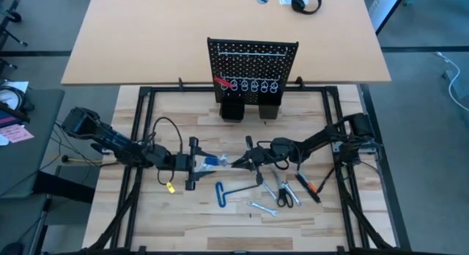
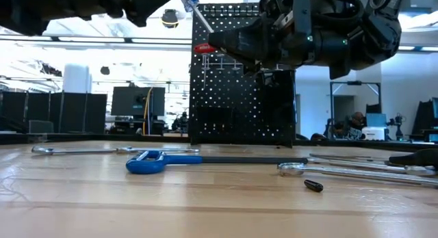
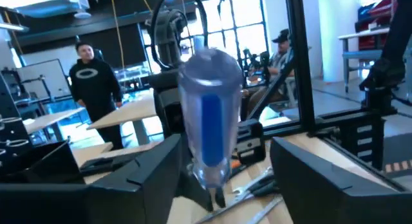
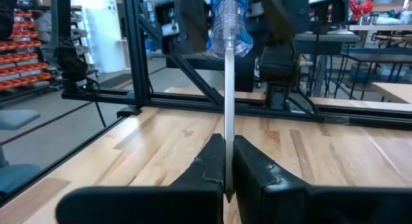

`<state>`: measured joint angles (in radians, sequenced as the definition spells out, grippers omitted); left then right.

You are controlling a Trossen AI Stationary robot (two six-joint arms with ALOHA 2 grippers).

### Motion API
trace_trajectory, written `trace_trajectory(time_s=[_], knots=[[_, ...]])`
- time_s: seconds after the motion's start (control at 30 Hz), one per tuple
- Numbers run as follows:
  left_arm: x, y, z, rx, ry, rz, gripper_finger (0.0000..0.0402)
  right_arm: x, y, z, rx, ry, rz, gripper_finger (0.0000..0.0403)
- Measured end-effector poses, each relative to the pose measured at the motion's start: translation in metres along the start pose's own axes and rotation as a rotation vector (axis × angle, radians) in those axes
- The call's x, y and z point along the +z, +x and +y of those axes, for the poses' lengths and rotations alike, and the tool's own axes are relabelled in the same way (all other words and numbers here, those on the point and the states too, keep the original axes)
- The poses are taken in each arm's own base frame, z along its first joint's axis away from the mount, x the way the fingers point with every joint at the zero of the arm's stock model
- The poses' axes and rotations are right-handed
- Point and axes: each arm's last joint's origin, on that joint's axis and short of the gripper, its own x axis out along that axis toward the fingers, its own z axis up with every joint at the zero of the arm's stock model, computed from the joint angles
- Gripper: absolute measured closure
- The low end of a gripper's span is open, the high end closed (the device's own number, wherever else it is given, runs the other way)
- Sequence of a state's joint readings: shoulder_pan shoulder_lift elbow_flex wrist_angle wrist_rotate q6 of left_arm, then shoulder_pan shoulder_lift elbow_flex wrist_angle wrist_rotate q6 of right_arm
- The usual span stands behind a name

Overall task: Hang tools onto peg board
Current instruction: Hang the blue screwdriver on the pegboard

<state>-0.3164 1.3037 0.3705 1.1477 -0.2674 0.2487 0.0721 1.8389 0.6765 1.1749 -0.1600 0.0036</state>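
The peg board [image 1: 253, 68] stands at 12 o'clock on the desk [image 1: 183, 218], one red-handled tool [image 1: 223, 83] hung. Mid-desk, the right tool [image 1: 242, 163] pinches the screwdriver [image 1: 215, 161] shaft; the left tool [image 1: 192, 163] stands wide around the handle. Close left on the handle before opening right. One blue T-key [image 1: 222, 193] lies at 6 o'clock.

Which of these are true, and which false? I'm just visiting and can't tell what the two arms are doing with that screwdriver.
1. The right end effector pinches the screwdriver's metal shaft. True.
2. The left end effector is clamped tight on the screwdriver's handle. False: its fingers stand apart around the handle.
3. A red-handled tool hangs on the peg board. True.
4. The blue T-key hangs on the board. False: it lies on the table.
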Motion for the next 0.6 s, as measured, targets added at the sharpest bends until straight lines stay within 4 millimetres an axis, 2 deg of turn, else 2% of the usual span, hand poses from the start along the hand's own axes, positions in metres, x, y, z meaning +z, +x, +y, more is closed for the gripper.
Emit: trace_trajectory(time_s=[0.1,0.23,0.6], knots=[[0.004,0.003,0.000,0.002,-0.004,-0.016,0.0167,0.000,0.000,0.000,-0.001,0.005,0.001,0.0384],[0.008,0.006,-0.001,0.005,0.001,-0.024,0.0192,0.000,0.000,0.000,-0.001,0.007,0.000,0.0384],[0.013,0.010,-0.001,0.011,-0.010,-0.034,0.0314,0.000,0.000,0.000,0.001,0.013,0.002,0.0384]])
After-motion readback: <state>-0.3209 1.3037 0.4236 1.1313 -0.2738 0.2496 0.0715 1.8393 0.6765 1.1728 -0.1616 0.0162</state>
